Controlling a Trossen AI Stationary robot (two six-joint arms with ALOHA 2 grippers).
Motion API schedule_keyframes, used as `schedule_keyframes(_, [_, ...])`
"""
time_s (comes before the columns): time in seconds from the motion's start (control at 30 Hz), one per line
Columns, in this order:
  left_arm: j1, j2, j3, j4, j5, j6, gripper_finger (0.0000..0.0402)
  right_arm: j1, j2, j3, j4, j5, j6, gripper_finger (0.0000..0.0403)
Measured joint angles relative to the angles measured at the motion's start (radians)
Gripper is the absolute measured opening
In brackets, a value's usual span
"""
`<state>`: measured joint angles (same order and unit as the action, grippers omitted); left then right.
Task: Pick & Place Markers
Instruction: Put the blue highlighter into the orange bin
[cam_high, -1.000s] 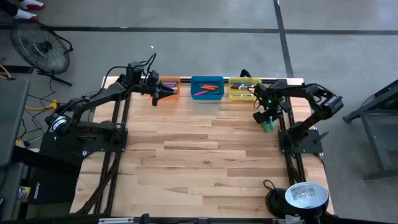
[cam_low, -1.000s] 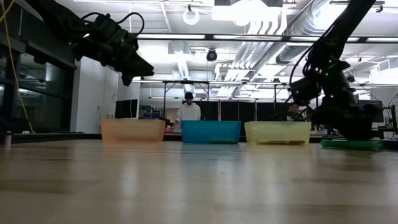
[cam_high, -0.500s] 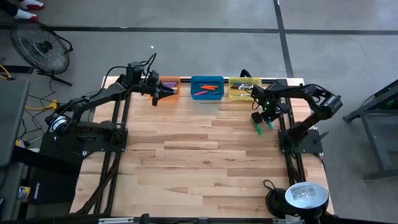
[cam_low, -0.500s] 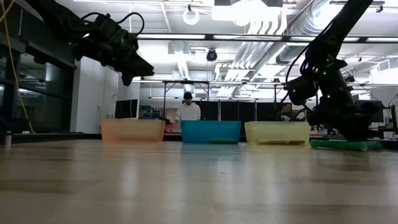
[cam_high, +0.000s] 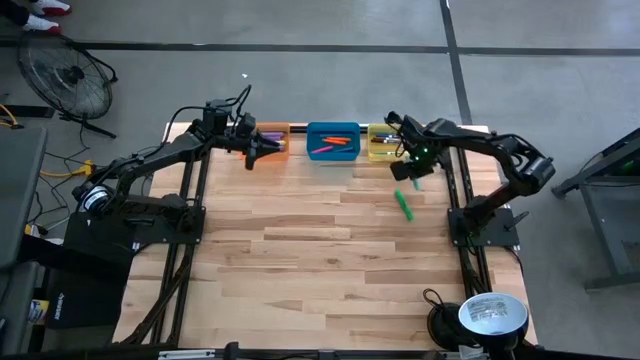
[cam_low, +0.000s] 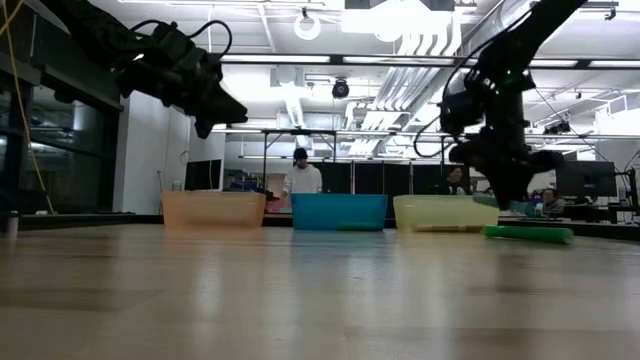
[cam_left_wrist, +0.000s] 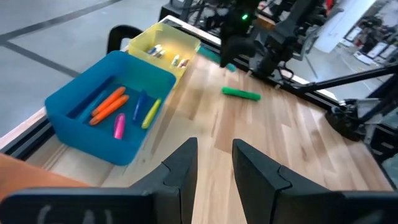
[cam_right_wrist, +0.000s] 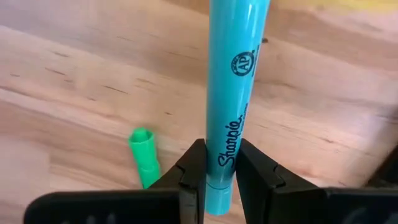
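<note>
One teal marker (cam_right_wrist: 231, 106) pinched in right gripper (cam_right_wrist: 217, 177), clear only in wrist view; left gripper (cam_left_wrist: 211, 171) spread, empty.

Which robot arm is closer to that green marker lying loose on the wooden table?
The right. Its claw hangs just beyond the green marker, holding a turquoise marker; the left claw waits far off by the orange bin.

The table (cam_high: 320, 260) is pale wood planks with a smooth, faintly glossy finish. The three bins (cam_high: 333, 141) look like translucent plastic. The teal marker (cam_right_wrist: 233, 99) is glossy printed plastic, held between matt black fingers (cam_right_wrist: 189, 180).
</note>
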<state>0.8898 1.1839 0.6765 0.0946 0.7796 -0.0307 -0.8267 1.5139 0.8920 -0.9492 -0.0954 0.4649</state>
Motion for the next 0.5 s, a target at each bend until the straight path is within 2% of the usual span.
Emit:
schedule_keyframes(0.2, [0.0,0.0,0.0,-0.025,-0.048,-0.003,0.0099,0.062,-0.041,0.117,0.018,0.008,-0.034,0.0054])
schedule_keyframes(0.5, [0.0,0.0,0.0,-0.03,-0.047,-0.004,0.0099,0.16,-0.065,0.306,0.064,0.032,-0.047,0.0054])
